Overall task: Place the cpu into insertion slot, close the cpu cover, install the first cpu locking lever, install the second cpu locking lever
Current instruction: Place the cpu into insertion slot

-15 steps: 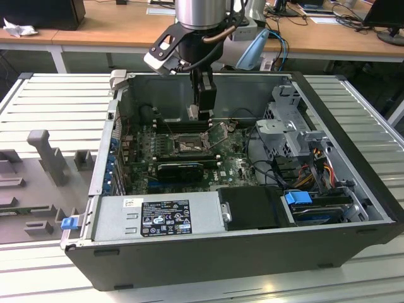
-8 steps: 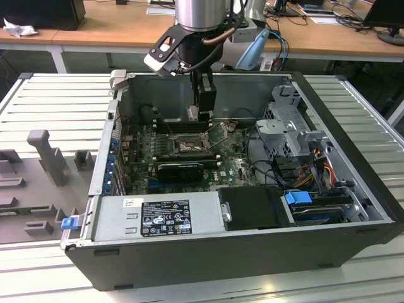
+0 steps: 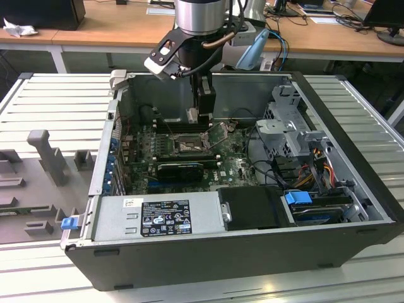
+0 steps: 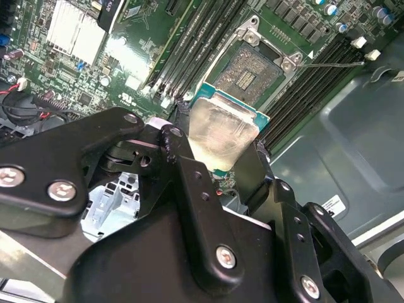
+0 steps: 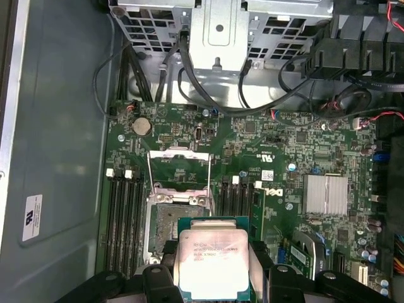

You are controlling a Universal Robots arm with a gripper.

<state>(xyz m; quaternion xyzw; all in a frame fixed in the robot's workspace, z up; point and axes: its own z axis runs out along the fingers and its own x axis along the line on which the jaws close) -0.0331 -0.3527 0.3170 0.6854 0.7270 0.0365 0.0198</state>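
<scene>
My gripper [image 3: 196, 117] is shut on the cpu [image 5: 211, 262], a flat square chip with a pale metal face, pinched between two black fingers [image 4: 183, 161]. The chip [image 4: 222, 129] hangs tilted just above the green board, beside the insertion slot [image 4: 251, 68] and apart from it. The slot [image 5: 169, 222] is a square socket with a dark, bare centre [image 3: 188, 146]. The cpu cover [image 5: 178, 170], a thin silvery frame, stands swung open next to the slot. A thin wire lever [image 4: 334, 63] juts out from the socket's corner.
Long black memory slots [image 5: 123, 214] flank the socket on both sides. A finned heatsink [image 5: 325, 194], a drive cage with cables [image 3: 293, 126] and a power supply [image 3: 158, 218] crowd the open case. A grey moulded tray [image 3: 38, 170] lies outside at the exterior view's left.
</scene>
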